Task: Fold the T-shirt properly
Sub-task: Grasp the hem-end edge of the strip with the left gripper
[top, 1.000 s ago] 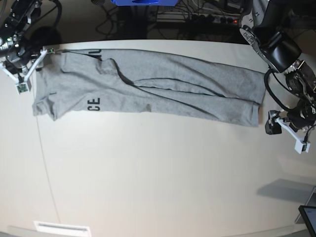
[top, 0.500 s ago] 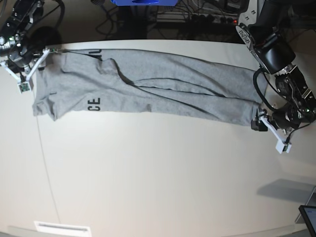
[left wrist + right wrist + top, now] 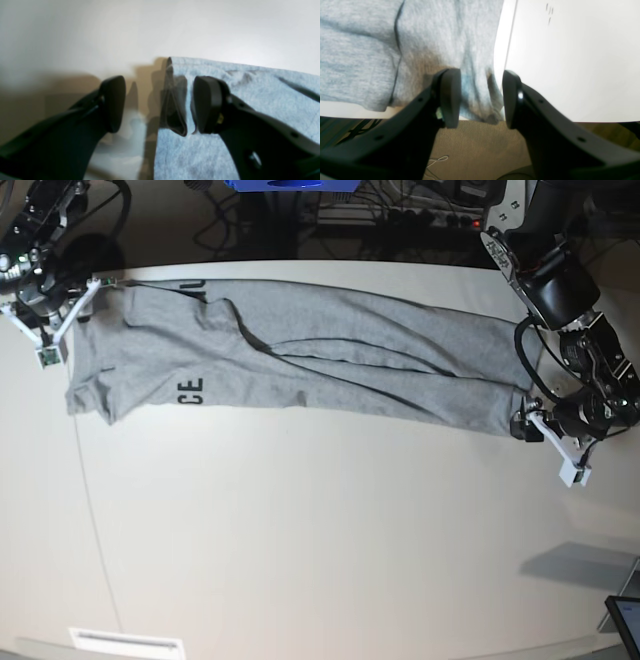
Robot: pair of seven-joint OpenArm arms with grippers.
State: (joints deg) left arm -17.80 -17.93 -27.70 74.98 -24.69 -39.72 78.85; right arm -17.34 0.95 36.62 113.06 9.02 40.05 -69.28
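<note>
Grey T-shirt [image 3: 300,360] corner stands between the parted left pincer [image 3: 160,105] pads, ungripped; right pincer [image 3: 481,97] likewise parted; closing may catch only one layer.

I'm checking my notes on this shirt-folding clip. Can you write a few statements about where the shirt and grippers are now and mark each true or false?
1. The T-shirt lies in a long band across the table. True.
2. Both grippers have their jaws shut tight. False: both stand apart.
3. The left gripper has a raised shirt edge between its jaws. True.
4. No lettering shows on the shirt. False: black letters show near one end.
5. The right gripper straddles a shirt edge. True.
</note>
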